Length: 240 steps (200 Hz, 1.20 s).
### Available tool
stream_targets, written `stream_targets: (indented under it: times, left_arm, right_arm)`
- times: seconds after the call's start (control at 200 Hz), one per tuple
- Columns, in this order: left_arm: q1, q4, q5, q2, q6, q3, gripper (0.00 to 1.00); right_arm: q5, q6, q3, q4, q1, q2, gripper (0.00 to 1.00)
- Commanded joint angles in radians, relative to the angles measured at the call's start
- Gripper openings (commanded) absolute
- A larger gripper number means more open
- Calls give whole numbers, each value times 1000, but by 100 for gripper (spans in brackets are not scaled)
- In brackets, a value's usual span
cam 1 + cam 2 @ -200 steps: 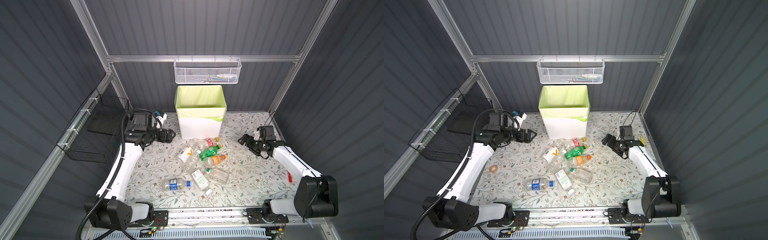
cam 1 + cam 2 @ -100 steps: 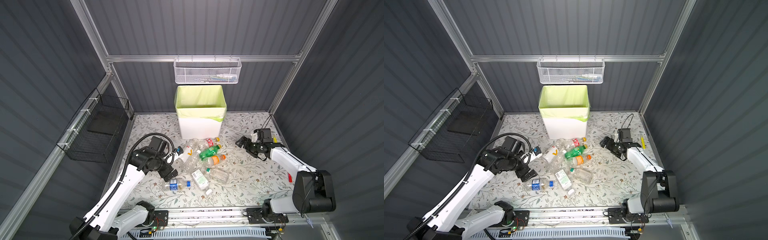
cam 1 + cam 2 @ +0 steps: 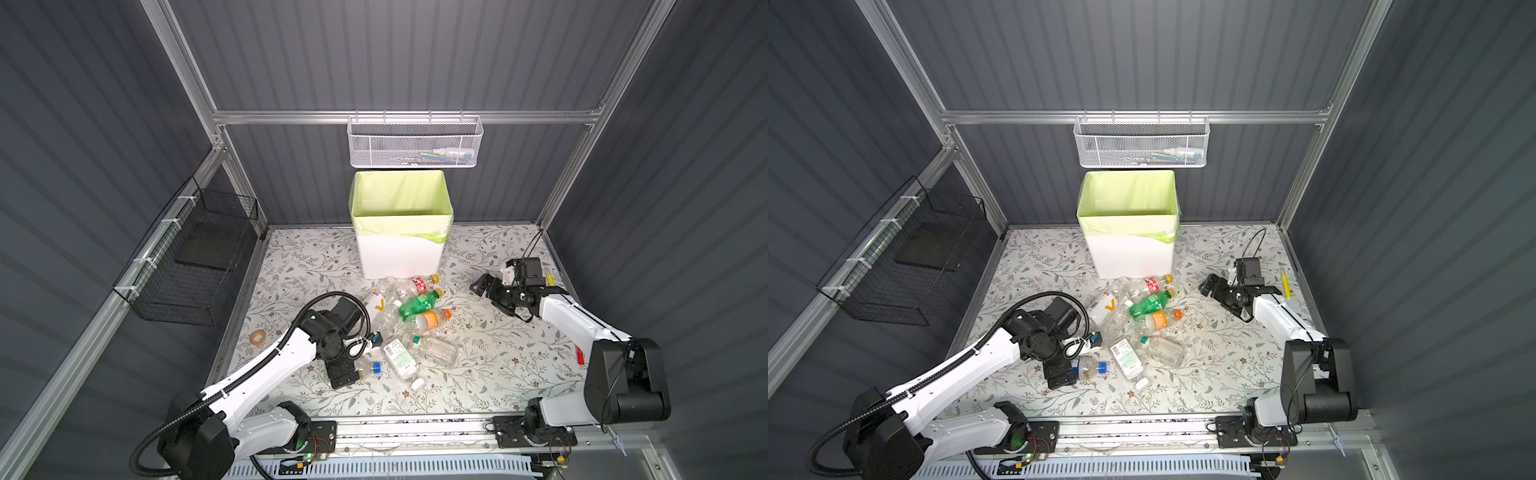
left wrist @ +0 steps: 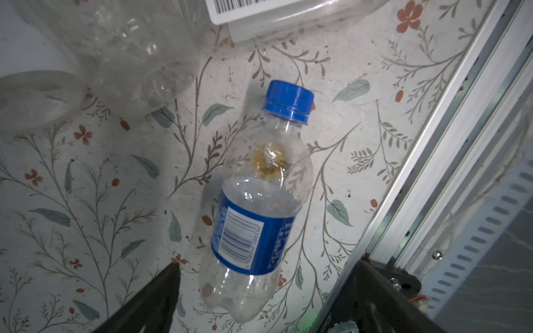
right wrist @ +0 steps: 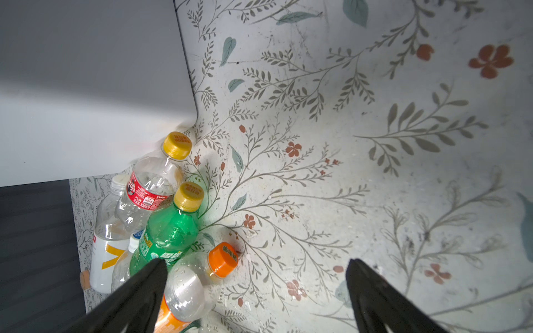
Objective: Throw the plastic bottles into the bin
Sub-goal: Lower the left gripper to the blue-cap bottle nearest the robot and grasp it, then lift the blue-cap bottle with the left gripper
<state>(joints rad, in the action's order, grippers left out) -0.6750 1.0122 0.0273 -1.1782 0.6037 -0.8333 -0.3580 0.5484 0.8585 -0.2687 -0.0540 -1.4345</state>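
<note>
1. Bin (image 3: pixel 399 253): stands at the back of the worktop (image 3: pixel 498 365), green liner folded over its rim; mouth open upward, presumably so bottles can be dropped in from above; its floor is out of sight, so contents cannot be told.
2. Bottles, main heap: lying on their sides just in front of the bin, none seen inside it; green bottle (image 3: pixel 417 302), red-label bottle (image 3: pixel 417 284) and orange-capped bottle (image 3: pixel 430 319) lie packed side by side, caps toward the right arm.
3. Blue-capped bottle (image 4: pixel 253 219): flat on the worktop, a little apart from the heap, near the front rail (image 4: pixel 432 144); the easiest single piece to reach.
4. Left hand (image 4: pixel 268 265): lowered over the blue-capped bottle, fingers apart, one on each side of its body; nothing clamped; judged lined up for a pickup.
5. Right hand (image 5: pixel 256 261): fingers spread wide, empty; held low beside the heap, facing the caps; judged ready for the orange-capped bottle.
6. Hard to make out: in both top views the left hand covers most of the blue-capped bottle; whether a finger touches it cannot be told; both wrist views cut the fingers off; contents of the mesh basket (image 3: pixel 415 143) are unclear.
</note>
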Motion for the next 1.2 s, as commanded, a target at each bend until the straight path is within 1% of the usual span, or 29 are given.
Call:
stream_targets:
  times: [0.0,0.035,0.045,0.065,0.165,0.255,0.41,0.625,0.815,0.906,0.961,1.031,1.071,1.091,1.121,1.171,1.196]
  left_arm:
    - [-23,-72,-42,-36,-11,35,93]
    - [-28,-80,-47,-47,-12,41,92]
    - [-30,-83,-49,-51,-12,42,92]
    - [-33,-88,-56,-56,-12,46,91]
    - [-36,-116,-84,-64,-3,65,91]
    - [-36,-142,-84,-72,3,87,90]
    - [-36,-195,-111,-98,-3,123,84]
    - [-36,-237,-106,-143,-85,119,71]
    - [-37,-233,-110,-118,-117,118,62]
    - [-36,-220,-114,-83,-134,101,58]
    - [-36,-213,-122,-55,-143,96,55]
    - [-36,-210,-124,-11,-154,88,53]
    - [-35,-210,-128,21,-160,85,52]
    - [-35,-212,-131,37,-163,83,52]
    - [-35,-213,-138,60,-170,78,51]
    - [-35,-206,-143,98,-181,61,51]
    - [-35,-203,-152,115,-194,50,51]
  right_arm:
    - [10,-18,19,-18,-1,-2,99]
    - [11,-20,18,-19,-1,1,99]
    - [38,-20,17,-19,0,2,99]
    - [49,-20,17,-21,0,3,99]
    - [57,-22,16,-21,4,9,99]
    - [57,-19,11,-14,6,8,99]
    - [52,-9,-2,3,8,4,98]
    - [65,-17,-16,10,14,9,98]
    - [129,-110,22,-48,14,22,99]
    - [145,-114,42,-47,14,28,99]
    - [152,-89,64,-49,13,25,99]
    - [82,-89,95,-45,17,9,99]
    - [34,-69,89,-6,26,4,99]
    - [-36,-54,75,29,36,1,99]
    - [-108,-24,50,88,52,-3,99]
    - [-202,38,13,171,81,-17,99]
    - [-230,59,2,202,90,-25,99]
